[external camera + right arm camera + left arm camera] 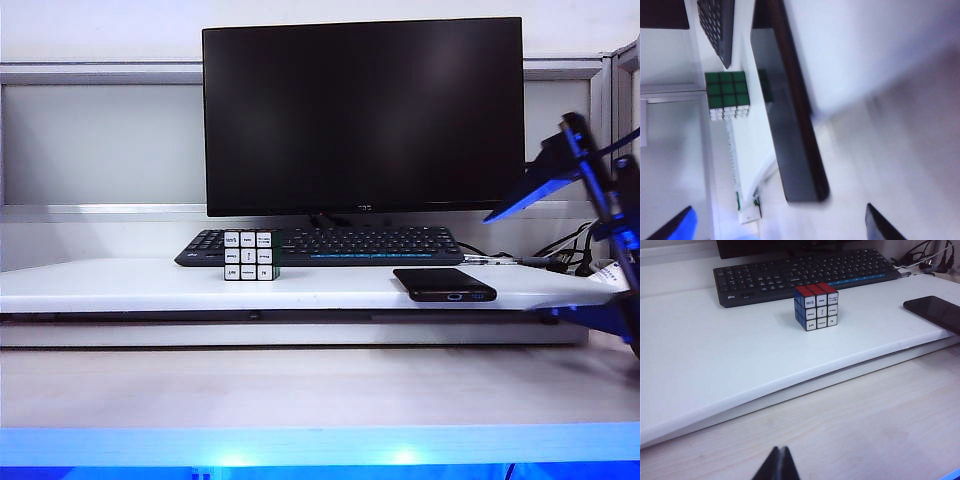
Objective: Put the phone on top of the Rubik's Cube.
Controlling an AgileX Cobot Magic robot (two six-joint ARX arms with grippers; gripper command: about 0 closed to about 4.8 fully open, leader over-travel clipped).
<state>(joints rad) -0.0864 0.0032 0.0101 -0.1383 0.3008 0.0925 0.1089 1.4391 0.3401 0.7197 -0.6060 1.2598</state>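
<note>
- Fingers of the left gripper (776,465) show only as two dark tips pressed together, clenched on nothing, low over the bare wooden worktop (865,430) in front of the white board (715,370).
- Fingers of the right gripper (780,222) stand spread wide and released, one blue tip and one dark tip apart with nothing between them; in the exterior view this arm is at the right edge, just beside the board's end.
- Lying flat near the right end of the white board is the phone (444,283): a thin black slab with a glossy dark screen, rounded corners and a small port on the short end facing the camera.
- Well apart from it, toward the left, the Rubik's Cube (250,255) stands upright on the board, touching or just in front of the black keyboard (330,245). Its frame is black; the front face is white tiles with small dark marks, the top red, one side blue, the other green.
- Behind the keyboard stands a dark monitor (363,115).
</note>
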